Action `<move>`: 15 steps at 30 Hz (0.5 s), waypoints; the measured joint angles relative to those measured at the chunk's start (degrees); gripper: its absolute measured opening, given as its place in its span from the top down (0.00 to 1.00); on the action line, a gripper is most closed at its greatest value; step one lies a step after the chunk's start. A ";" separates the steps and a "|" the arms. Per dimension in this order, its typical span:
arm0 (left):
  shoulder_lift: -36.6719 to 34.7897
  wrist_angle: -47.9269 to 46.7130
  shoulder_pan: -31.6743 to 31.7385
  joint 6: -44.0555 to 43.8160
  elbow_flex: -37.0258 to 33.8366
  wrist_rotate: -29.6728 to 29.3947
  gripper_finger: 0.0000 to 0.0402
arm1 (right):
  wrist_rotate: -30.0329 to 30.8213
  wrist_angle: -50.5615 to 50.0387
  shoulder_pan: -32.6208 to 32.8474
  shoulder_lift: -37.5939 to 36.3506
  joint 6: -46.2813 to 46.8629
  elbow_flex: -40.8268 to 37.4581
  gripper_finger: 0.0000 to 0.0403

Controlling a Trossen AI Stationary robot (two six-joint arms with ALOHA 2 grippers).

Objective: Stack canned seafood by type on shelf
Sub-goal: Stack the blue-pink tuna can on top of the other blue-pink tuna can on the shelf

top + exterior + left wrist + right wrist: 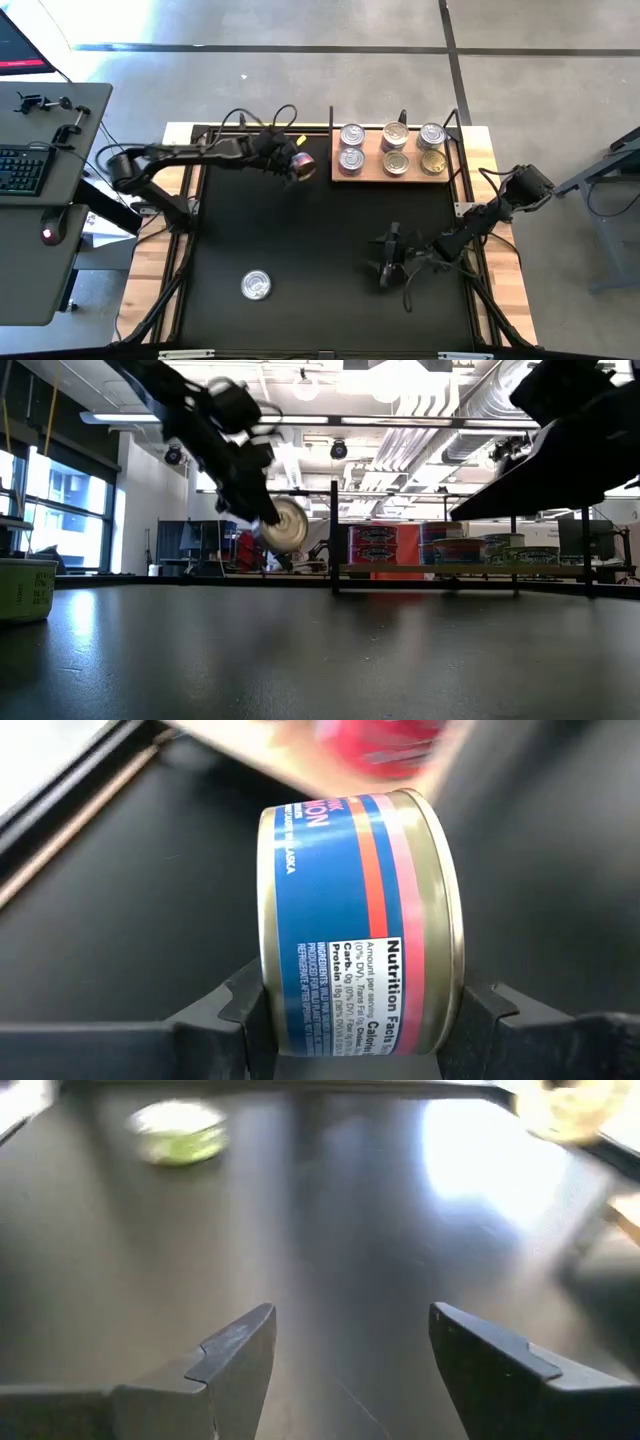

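Left gripper point(297, 163) raised above table's far side, fingers clamped on can; right gripper point(386, 262) low, fingers spread.

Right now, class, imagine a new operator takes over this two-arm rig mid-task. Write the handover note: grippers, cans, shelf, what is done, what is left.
Left gripper: closed on a blue-labelled round tin, held on its side above the table, just left of the light-brown wooden shelf.
Right gripper: open, empty, low over the black table, right of centre.
Done: six shiny-topped tins sit on the shelf in two rows.
Left: place the held tin; fetch the silver-topped, green-labelled tin lying front left.
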 joint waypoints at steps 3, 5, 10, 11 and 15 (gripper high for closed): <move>-5.67 3.33 -4.24 -4.43 -5.31 2.38 0.57 | -7.33 3.70 -1.96 0.76 -13.95 0.78 0.37; -9.34 8.40 -7.10 -10.14 -10.61 5.49 0.57 | -8.81 4.15 -2.44 2.06 -24.49 3.27 0.37; -13.89 40.48 -15.87 -32.58 -26.65 10.43 0.57 | -6.85 4.04 -3.70 8.15 -52.38 13.31 0.37; -13.70 47.57 -17.75 -37.50 -29.44 10.22 0.57 | -4.43 3.41 -3.96 9.58 -57.17 15.71 0.37; -10.94 66.23 -24.34 -48.27 -35.93 3.72 0.57 | 6.81 -0.68 -5.12 14.20 -76.26 24.33 0.37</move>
